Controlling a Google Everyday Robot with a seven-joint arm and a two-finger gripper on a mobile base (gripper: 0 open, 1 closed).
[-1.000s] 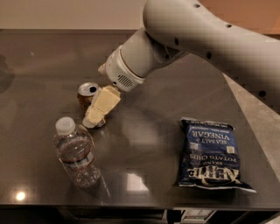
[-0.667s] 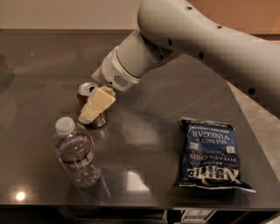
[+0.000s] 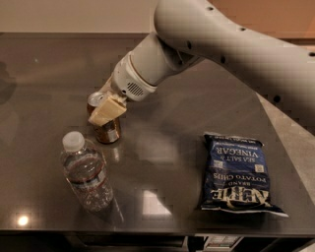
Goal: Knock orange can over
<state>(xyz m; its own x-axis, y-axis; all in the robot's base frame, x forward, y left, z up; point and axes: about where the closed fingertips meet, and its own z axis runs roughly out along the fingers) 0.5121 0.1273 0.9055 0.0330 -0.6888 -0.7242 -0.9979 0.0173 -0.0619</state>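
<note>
Arm [image 3: 221, 44] stretched left; end effector [image 3: 106, 111] low, angled down.

You're looking at a dark, glossy counter [image 3: 177, 162] that fills most of the view, with its front edge along 6 o'clock. Soft light patches [image 3: 152, 204] reflect on it near 6 o'clock, and a small bright spot at 8 o'clock. A pale wall [image 3: 74, 15] runs along 11 to 12 o'clock. Grey speckled floor [image 3: 295, 142] shows at 3 o'clock. The tool [image 3: 103, 114] hangs over the counter at 10 o'clock.
</note>
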